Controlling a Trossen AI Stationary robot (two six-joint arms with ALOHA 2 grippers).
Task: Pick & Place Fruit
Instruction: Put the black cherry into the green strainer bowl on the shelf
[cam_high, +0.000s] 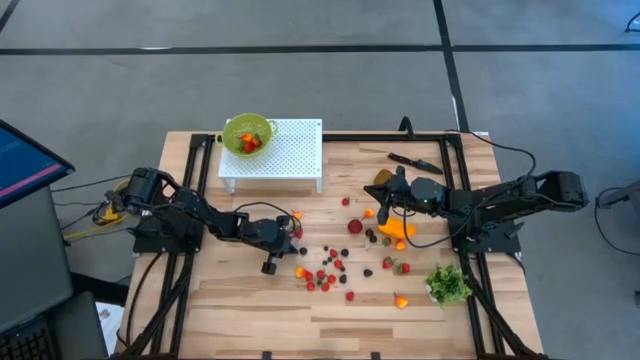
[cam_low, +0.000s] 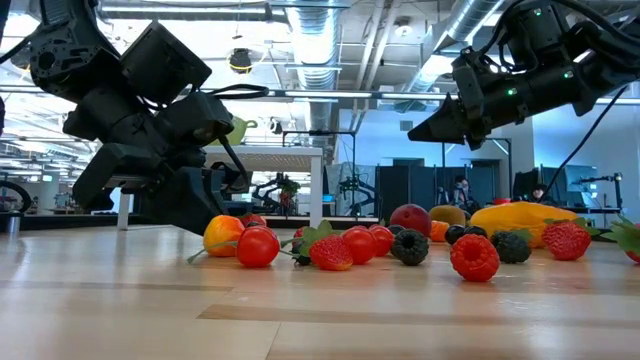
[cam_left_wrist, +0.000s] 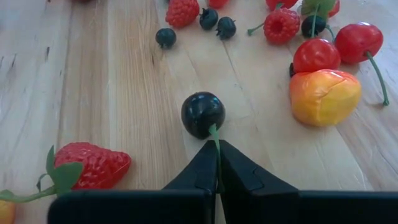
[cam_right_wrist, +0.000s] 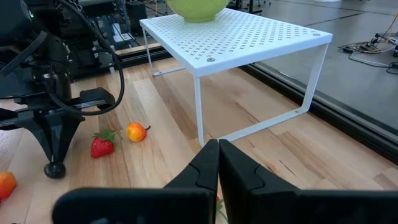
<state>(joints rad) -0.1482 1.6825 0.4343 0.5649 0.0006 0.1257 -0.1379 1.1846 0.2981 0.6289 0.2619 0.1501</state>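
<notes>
Left end effector (cam_left_wrist: 217, 155) is closed on the thin green stem of a dark cherry (cam_left_wrist: 203, 114), which sits on the counter (cam_left_wrist: 112, 93) left of centre. Risk: stem grip is weak, so the cherry may swing or slip on lift. A strawberry (cam_left_wrist: 93, 165) and an orange-yellow fruit (cam_left_wrist: 323, 95) sit close by. The bowl (cam_high: 246, 134) is up on the white rack (cam_high: 290, 150). Right end effector (cam_right_wrist: 217, 163) is closed and empty, hovering near the rack.

Robotics lab — indicated by exposed ceiling ducts (cam_low: 300, 20), equipment racks (cam_low: 400, 190) and a monitor (cam_high: 25, 160) placed beside the wooden table (cam_high: 250, 310) — concrete flooring is seen.
</notes>
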